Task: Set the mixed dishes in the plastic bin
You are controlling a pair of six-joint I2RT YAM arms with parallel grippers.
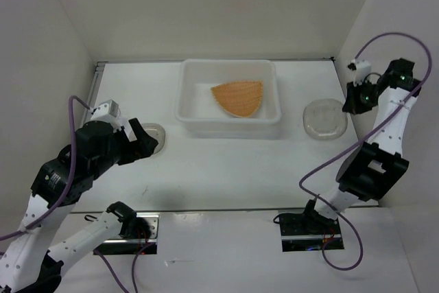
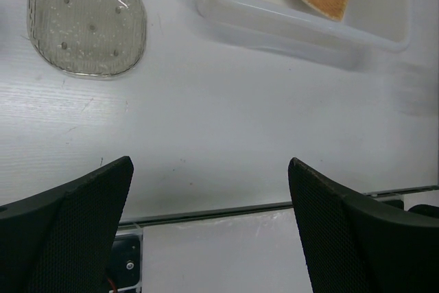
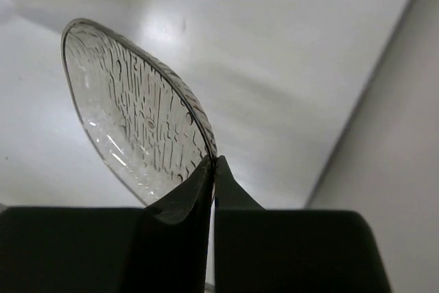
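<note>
**One dish in, two saucers still out**

Nearest me, my left gripper (image 2: 209, 162) hangs with its fingers spread wide and nothing between them. Just past it, at 9 o'clock on the white table (image 1: 226, 169), a smoky grey-brown translucent round saucer (image 2: 87, 20) lies flat and unheld.

Over at 3 o'clock, my right gripper (image 3: 212, 166) has its fingers pressed together on the rim of a second translucent saucer with a ribbed face (image 3: 137, 114). The wrist view shows this one tilted. It is off the table. It is outside the tub, just beside its right end.

Farthest, at 12 o'clock, the white translucent rectangular plastic bin (image 1: 230, 123) holds the orange woven rounded-triangle tray (image 1: 236, 97), which lies in its right half.

By my reckoning that makes one dish placed and both saucers left. I see no tumbler cups in any view.

In the way, I judge, is mainly the bin's rolled rim, which each saucer must be lifted over. The tray also takes up much of the floor inside.
</note>
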